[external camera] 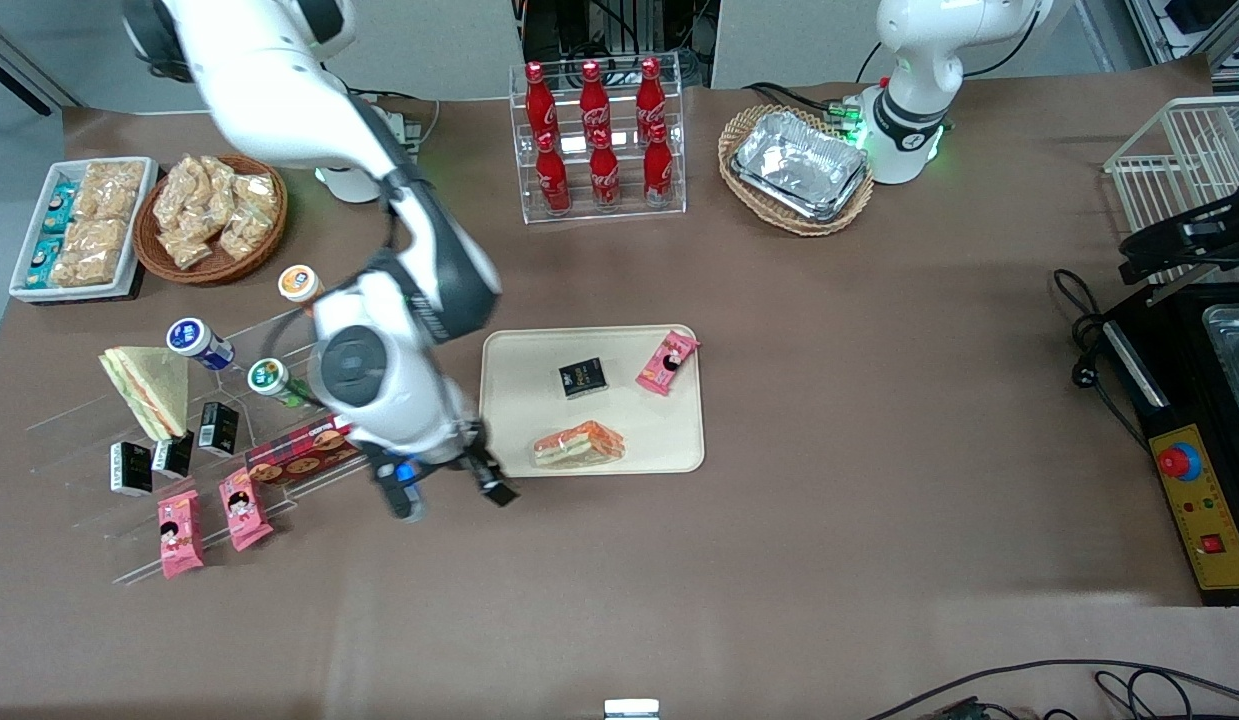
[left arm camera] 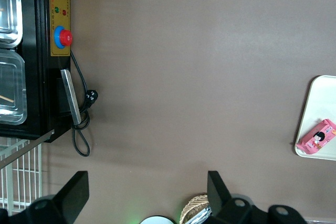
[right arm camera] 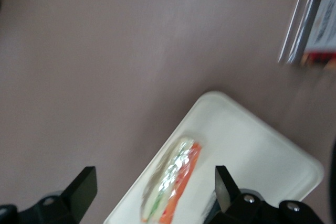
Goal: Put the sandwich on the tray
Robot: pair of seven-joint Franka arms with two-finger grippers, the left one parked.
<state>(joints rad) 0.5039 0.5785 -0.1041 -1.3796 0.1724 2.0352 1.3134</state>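
Brown paper covers the table [external camera: 879, 520], and on it one cream tray [external camera: 519, 440] is laid, with one clear-wrapped sandwich [external camera: 578, 444] resting flat on the tray's edge nearest the front camera. Two other items are carried by the tray: one small black box [external camera: 583, 377] and one pink snack pack [external camera: 667, 362], the latter seen overhanging the rim. The gripper [external camera: 447, 493] is held just beside the tray, toward the working arm's end of the table, with its fingers spread apart and nothing between them; the sandwich lies near it but apart from it. In the right wrist view the sandwich [right arm camera: 172, 182] is blurred, so only orange and pale stripes can be made out, and the tray [right arm camera: 252, 145] is cut off at the frame edge. Farther from the front camera, six red bottles [external camera: 599, 140] are counted in a clear rack. Two more pink packs [external camera: 209, 520] and one larger triangular sandwich [external camera: 149, 388] are seen on a clear stand that is partly covered by the arm.
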